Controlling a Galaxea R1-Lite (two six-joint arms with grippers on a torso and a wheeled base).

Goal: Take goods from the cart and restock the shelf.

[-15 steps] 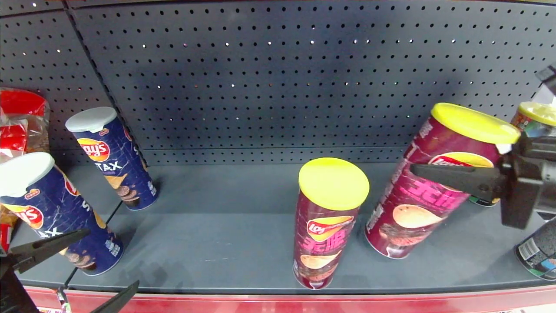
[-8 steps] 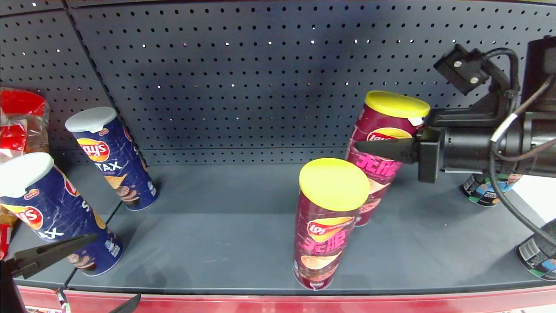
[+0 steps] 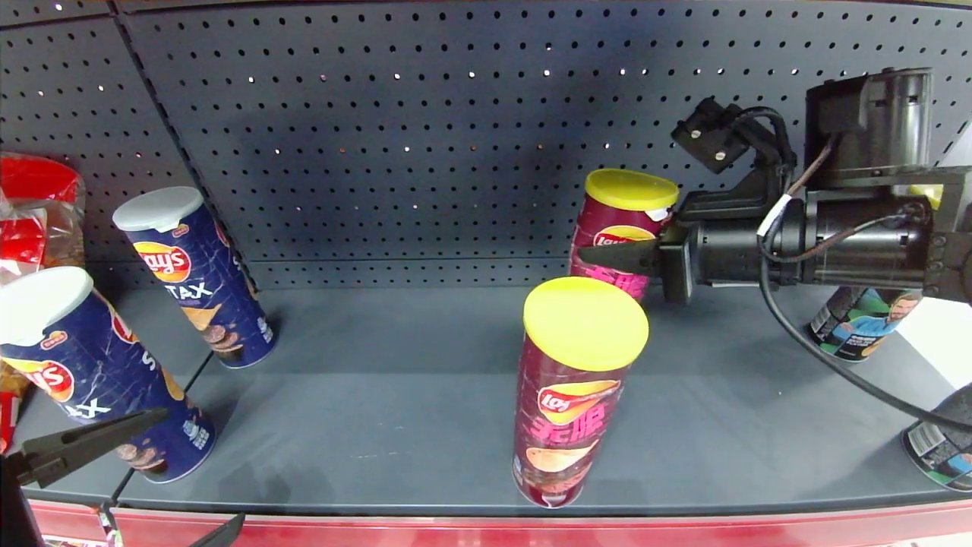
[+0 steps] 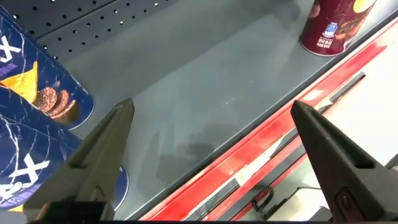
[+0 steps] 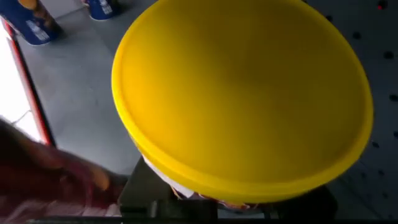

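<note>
A maroon chip can with a yellow lid (image 3: 624, 220) is at the back of the grey shelf (image 3: 380, 395), and my right gripper (image 3: 601, 254) is shut on its upper part from the right. The held can's base is hidden behind a second maroon can (image 3: 577, 387), which stands upright near the shelf's front edge. The right wrist view looks down on the held can's yellow lid (image 5: 242, 93). My left gripper (image 3: 144, 486) is open and empty at the front left, low by the shelf's edge; its fingers (image 4: 99, 162) are spread wide over the shelf floor.
Two blue chip cans (image 3: 194, 273) (image 3: 91, 372) lean at the left, beside a red bag (image 3: 30, 205). Dark printed cans (image 3: 858, 327) (image 3: 942, 441) stand at the right. A pegboard wall (image 3: 456, 137) closes the back. A red strip (image 3: 456, 528) edges the front.
My right gripper has carried the maroon can leftward and deeper into the shelf, from the right side to behind the front maroon can. The left gripper has stayed nearly still.
</note>
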